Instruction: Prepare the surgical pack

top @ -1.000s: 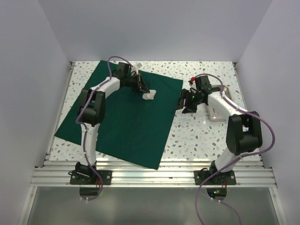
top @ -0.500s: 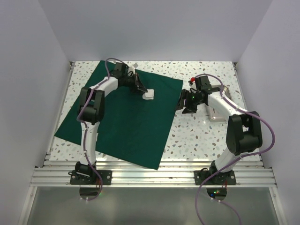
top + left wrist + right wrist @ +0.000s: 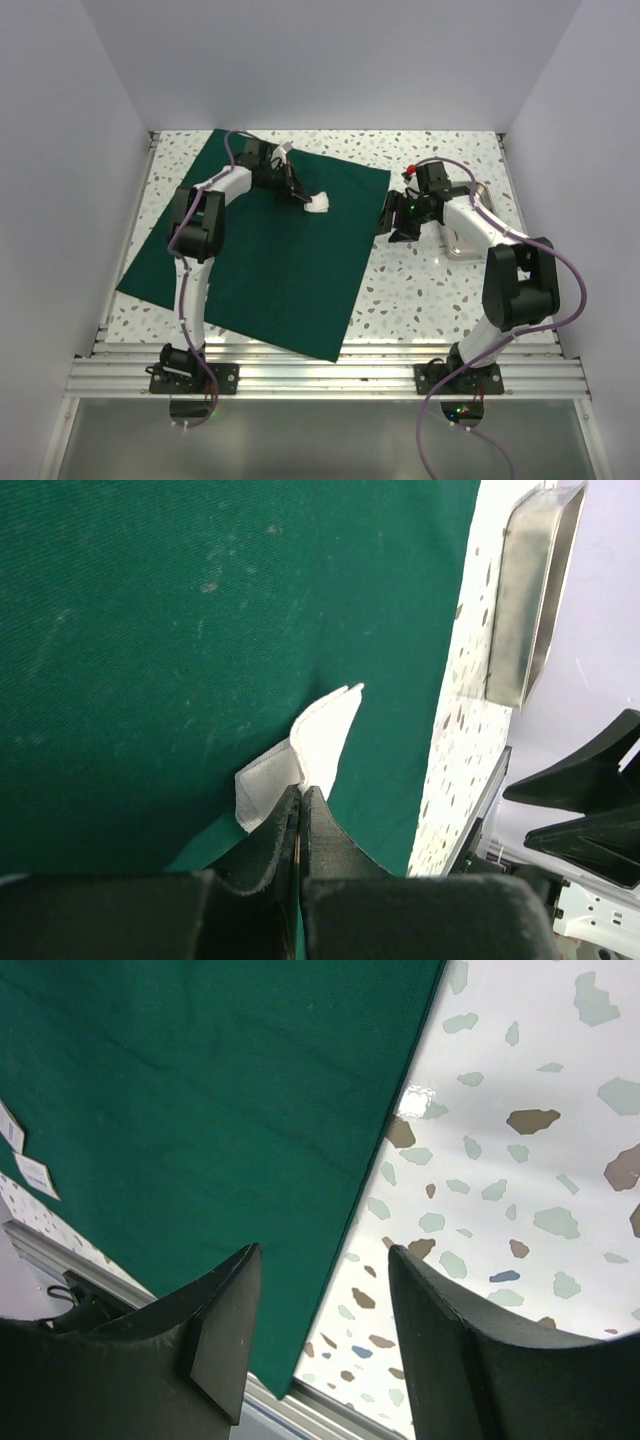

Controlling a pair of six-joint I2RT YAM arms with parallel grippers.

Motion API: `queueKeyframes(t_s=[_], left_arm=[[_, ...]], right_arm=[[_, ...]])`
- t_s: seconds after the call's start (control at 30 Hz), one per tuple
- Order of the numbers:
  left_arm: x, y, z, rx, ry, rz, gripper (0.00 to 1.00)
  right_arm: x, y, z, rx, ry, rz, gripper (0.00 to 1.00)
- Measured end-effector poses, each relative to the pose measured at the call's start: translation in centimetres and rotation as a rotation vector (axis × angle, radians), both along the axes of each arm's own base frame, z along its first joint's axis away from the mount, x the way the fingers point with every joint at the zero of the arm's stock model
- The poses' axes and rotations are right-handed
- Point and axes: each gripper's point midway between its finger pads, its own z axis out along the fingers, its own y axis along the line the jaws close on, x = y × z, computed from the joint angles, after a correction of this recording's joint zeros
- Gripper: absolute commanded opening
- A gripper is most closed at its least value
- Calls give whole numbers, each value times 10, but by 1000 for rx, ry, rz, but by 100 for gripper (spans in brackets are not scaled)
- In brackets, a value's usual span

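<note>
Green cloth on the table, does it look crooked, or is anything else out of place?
Yes. The green cloth lies skewed to the table edges, its near corner over the front rail. The gauze pad pinched in the left hand is bent rather than flat. The steel tray sits off the cloth.

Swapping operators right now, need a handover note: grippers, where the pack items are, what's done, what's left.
Left gripper: shut on a white gauze pad, over the far right part of the green cloth.
Right gripper: open, holding nothing, above the cloth's right edge.
Steel tray: on the table, right of the cloth, not on it.
Done: cloth spread flat; one gauze pad in the grip.
Left: release the gauze, probably bring the tray onto the cloth, then wrap. No instruments visible in any view.
</note>
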Motion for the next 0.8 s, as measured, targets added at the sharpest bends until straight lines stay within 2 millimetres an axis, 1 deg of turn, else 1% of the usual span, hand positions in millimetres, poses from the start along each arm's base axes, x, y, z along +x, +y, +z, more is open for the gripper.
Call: queueKeyframes(t_s=[0.27, 0.4, 0.53, 0.73, 0.8], left_arm=[[-1, -1, 2, -12, -7, -7, 0], [-8, -1, 5, -12, 2, -12, 0], [-13, -1, 13, -14, -3, -17, 0], [-15, -2, 14, -6, -2, -27, 0], [-12, -3, 17, -6, -11, -29, 0]], right_arm=[[0, 0, 0, 0, 0, 0, 57], [0, 0, 0, 0, 1, -1, 57], [0, 0, 0, 1, 1, 0, 56], [0, 0, -3, -1, 10, -1, 56], [0, 0, -3, -2, 10, -1, 56]])
